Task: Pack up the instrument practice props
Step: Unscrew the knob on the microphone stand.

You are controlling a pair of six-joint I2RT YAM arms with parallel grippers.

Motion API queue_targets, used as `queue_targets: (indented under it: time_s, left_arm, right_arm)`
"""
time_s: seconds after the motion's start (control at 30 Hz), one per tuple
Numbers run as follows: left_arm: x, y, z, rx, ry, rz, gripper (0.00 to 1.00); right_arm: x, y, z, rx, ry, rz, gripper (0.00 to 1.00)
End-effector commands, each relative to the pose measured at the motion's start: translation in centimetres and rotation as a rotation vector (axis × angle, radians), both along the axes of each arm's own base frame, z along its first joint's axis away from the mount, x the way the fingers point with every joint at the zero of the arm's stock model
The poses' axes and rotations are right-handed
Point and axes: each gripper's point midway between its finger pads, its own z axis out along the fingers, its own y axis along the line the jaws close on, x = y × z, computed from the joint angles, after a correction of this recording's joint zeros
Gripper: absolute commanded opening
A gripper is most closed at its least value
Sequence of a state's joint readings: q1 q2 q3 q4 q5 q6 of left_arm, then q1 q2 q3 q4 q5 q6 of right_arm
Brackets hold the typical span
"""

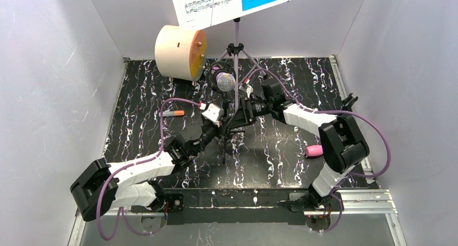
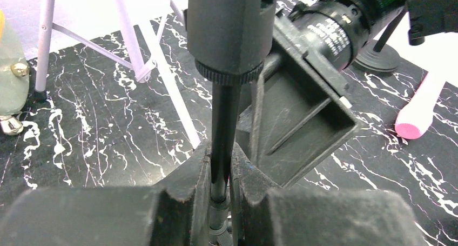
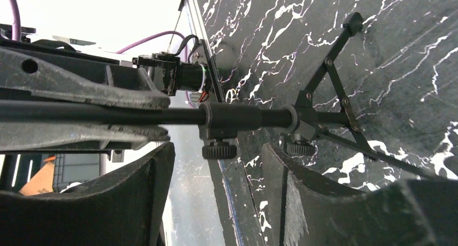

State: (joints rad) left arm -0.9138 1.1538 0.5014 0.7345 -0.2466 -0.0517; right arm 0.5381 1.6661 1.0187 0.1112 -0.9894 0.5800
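Observation:
A thin black mic tripod (image 1: pixel 226 143) stands mid-table. My left gripper (image 1: pixel 220 128) is shut on its pole (image 2: pixel 219 165), below the knurled collar (image 2: pixel 229 35). My right gripper (image 1: pixel 240 112) is open beside the same pole; in the right wrist view its fingers (image 3: pixel 216 165) straddle the collar knob (image 3: pixel 219 148) without touching, with the tripod legs (image 3: pixel 335 89) to the right. The glittery purple microphone (image 1: pixel 225 81) sits on top of the tripod. The pink microphone (image 1: pixel 313 151) lies at the right and also shows in the left wrist view (image 2: pixel 418 113). The lilac music rack (image 1: pixel 236 51) holds white and blue pages (image 1: pixel 232 0).
The cream drum (image 1: pixel 178 51) stands back left. An orange marker (image 1: pixel 174 113) lies left of centre. A black stand part (image 1: pixel 348 101) sits at the right table edge. The rack's lilac legs (image 2: pixel 135 46) stand close behind the held tripod. Grey walls enclose three sides.

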Motion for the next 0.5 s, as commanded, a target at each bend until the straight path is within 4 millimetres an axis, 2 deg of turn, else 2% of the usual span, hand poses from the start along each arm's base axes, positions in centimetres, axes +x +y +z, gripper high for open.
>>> queue_targets:
  time_s: [0.0, 0.23, 0.47]
  left_arm:
    - [-2.46, -0.56, -5.44, 0.103, 0.144, -0.096, 0.0]
    - [-2.43, -0.61, -5.5, 0.105, 0.146, -0.096, 0.0]
    - [-2.33, -0.6, -5.61, 0.107, 0.148, -0.091, 0.0]
  right_arm:
    - [0.07, 1.46, 2.01, 0.063, -0.047, 0.065, 0.66]
    - [-0.16, 1.6, 1.66, 0.064, -0.036, 0.078, 0.53]
    - [-0.61, 1.51, 1.65, 0.069, -0.043, 0.093, 0.34]
